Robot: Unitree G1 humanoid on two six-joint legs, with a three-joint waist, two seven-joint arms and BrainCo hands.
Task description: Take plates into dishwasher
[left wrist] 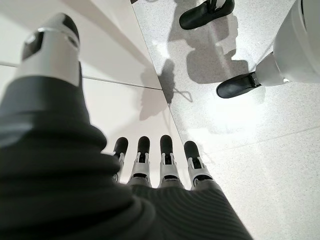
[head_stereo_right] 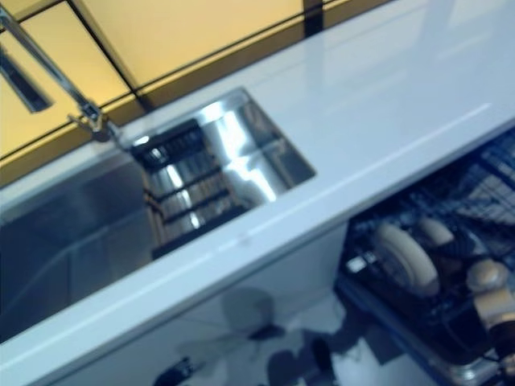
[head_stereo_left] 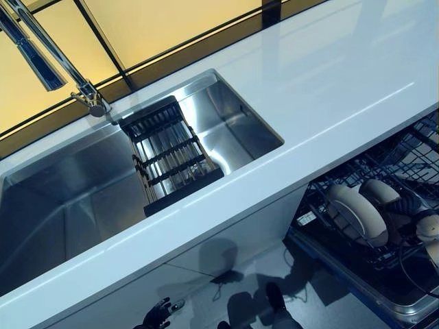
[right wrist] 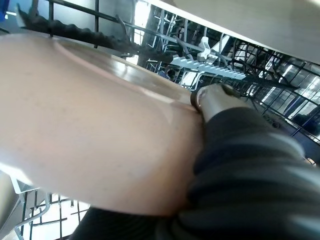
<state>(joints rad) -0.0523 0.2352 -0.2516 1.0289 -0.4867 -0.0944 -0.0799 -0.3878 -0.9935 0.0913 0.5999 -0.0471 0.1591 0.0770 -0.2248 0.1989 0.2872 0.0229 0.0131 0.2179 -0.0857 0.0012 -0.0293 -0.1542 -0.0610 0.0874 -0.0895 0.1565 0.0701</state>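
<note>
My right hand is clamped on a smooth round beige plate inside the black wire dishwasher rack, where another cream plate stands on edge. My left hand hangs open, holding nothing. Farther off, the stainless steel sink holds a black slatted drainer.

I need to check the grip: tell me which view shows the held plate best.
The right wrist view: the plate fills it, with the right hand clamped on its rim by the dishwasher rack. Both eye views show the held plate too, but smaller; the left wrist view shows none.
</note>
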